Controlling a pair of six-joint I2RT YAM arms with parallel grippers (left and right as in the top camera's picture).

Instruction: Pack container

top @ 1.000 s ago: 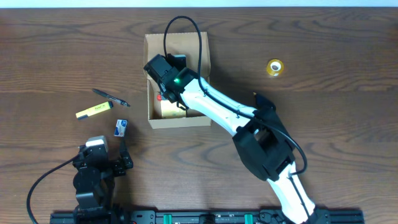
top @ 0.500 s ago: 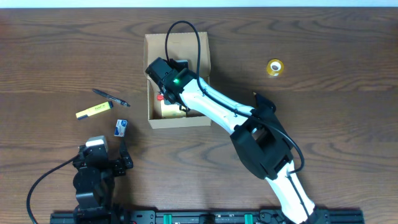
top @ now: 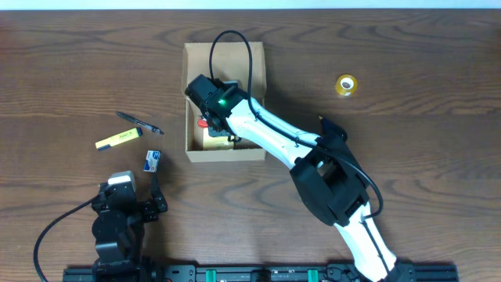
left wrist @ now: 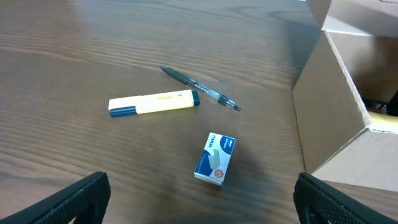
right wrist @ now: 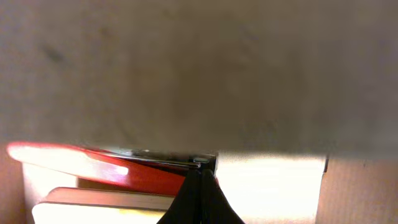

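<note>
Little change over the last second: the right claw [right wrist: 200, 182] has only crept a touch toward the near wall of the box [top: 225, 154], tips pressed together throughout. The box sits on the counter [top: 407, 47] with its lid open, all around that claw. Right at the tips lies a red item [right wrist: 124, 172], and a pale block [right wrist: 106, 210] is just under it. I can't tell whether the tips nip its edge or only touch it. It looks like nudging or settling the contents, not a fresh drop. The left claw [left wrist: 200, 198] is unmoved and spread wide, holding nothing. A staple packet [left wrist: 214, 159] is just ahead of it, with a highlighter [left wrist: 153, 102] and a pen [left wrist: 200, 88] further ahead. The tape roll [top: 346, 85] is well off to the right claw's far side. None of these loose things have shifted, so the packing is probably far from done.
</note>
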